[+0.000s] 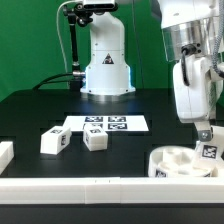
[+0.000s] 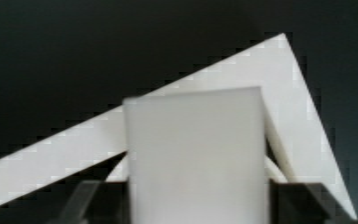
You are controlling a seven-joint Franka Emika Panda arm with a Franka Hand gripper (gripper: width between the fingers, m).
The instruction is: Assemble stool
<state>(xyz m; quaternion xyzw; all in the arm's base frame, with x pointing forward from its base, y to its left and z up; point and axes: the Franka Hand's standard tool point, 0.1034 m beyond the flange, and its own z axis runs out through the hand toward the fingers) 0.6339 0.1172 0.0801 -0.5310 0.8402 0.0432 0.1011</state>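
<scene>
Clamped in the hand (image 1: 204,136): one leg (image 1: 208,151), by the seat disc's (image 1: 176,162) 2 o'clock rim. Out at 9 o'clock, two loose legs (image 1: 55,142) (image 1: 95,140) on the worktop (image 1: 40,110).

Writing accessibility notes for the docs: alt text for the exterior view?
The gripper holds a tagged white leg by the round seat disc at the exterior view's right. Two more legs lie on the black table near the marker board.

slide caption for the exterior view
Panda gripper holds a leg at the seat disc; two loose legs lie near the marker board
</scene>
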